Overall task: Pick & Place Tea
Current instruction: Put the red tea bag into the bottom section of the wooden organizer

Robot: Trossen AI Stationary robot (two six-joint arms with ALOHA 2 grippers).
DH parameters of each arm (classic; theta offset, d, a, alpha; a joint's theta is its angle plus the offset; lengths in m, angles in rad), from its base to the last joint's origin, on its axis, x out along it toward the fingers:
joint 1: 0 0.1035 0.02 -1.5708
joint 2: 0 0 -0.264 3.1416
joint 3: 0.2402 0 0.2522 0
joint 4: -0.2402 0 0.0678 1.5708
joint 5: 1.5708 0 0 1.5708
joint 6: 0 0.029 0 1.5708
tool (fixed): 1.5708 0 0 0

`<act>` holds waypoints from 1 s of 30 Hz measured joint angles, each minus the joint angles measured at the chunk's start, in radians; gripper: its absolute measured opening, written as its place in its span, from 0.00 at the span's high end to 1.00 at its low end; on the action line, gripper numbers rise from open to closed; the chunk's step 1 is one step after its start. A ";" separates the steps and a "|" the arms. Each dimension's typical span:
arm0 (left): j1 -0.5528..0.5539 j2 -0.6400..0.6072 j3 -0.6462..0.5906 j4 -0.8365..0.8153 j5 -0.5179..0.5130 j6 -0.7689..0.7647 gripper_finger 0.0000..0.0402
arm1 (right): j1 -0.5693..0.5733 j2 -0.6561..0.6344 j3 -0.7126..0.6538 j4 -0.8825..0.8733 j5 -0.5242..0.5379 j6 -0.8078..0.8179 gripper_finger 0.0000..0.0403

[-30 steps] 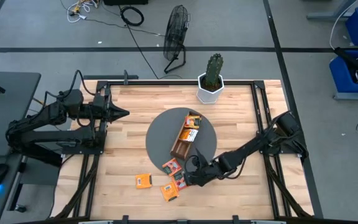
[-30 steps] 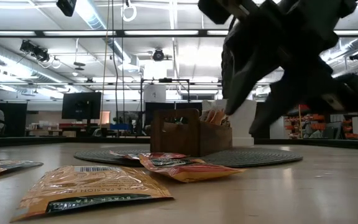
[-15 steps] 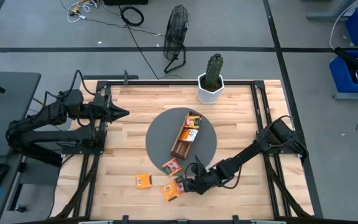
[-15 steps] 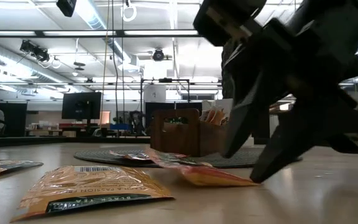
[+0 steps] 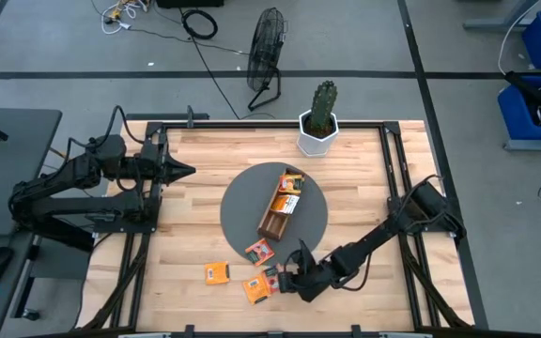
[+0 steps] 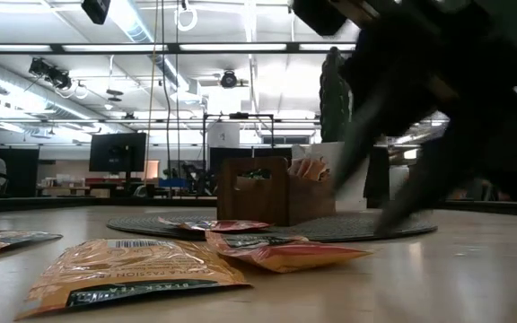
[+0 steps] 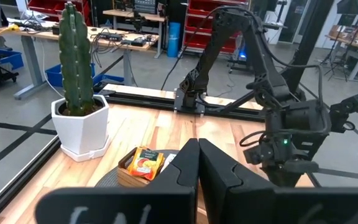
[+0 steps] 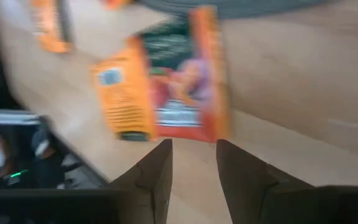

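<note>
Several orange tea sachets lie flat on the wooden table near its front edge: one [image 5: 217, 272], one [image 5: 256, 289], one [image 5: 259, 251] and a red-and-green printed one [image 5: 271, 277]. More sachets [image 5: 292, 183] stand in the brown wooden tray [image 5: 272, 222] on the round grey mat [image 5: 238, 211]. My right gripper [image 5: 289, 276] is low over the table, open, slanting down. Its fingers [image 8: 157, 171] stop just short of the printed sachet [image 8: 188, 93], with nothing between them. My left gripper [image 5: 188, 171] hovers shut at the table's left side.
A cactus in a white pot [image 5: 319, 122] stands at the table's far edge. A fan [image 5: 266, 52] and cables lie on the floor beyond. Bare wood lies to the right of the mat and between the mat and the left arm.
My right gripper has moved toward the table's near edge and sunk closer to the table beside the loose sachets, rolling somewhat about its own axis. Its fingers have stayed open.
</note>
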 joint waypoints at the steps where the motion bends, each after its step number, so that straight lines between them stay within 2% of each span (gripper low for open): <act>1: 0.000 0.000 0.000 0.000 0.000 0.000 0.97 | 0.004 0.000 0.000 -0.019 0.000 0.019 0.67; 7: 0.000 0.000 0.000 -0.002 -0.002 -0.008 0.97 | 0.016 0.004 0.001 -0.031 0.000 0.077 0.67; 14: 0.000 0.000 0.000 -0.003 -0.001 -0.008 0.97 | 0.002 0.044 0.003 0.016 -0.031 0.058 0.67; 19: 0.000 0.000 0.000 -0.005 -0.001 -0.008 0.97 | -0.016 0.049 0.004 0.024 0.022 0.057 0.67; 26: 0.000 0.000 0.000 -0.005 -0.001 -0.008 0.97 | -0.060 0.050 0.003 0.028 0.035 -0.025 0.68; 30: 0.000 0.000 0.000 -0.005 -0.001 -0.008 0.97 | -0.085 0.051 0.003 0.026 0.003 -0.087 0.75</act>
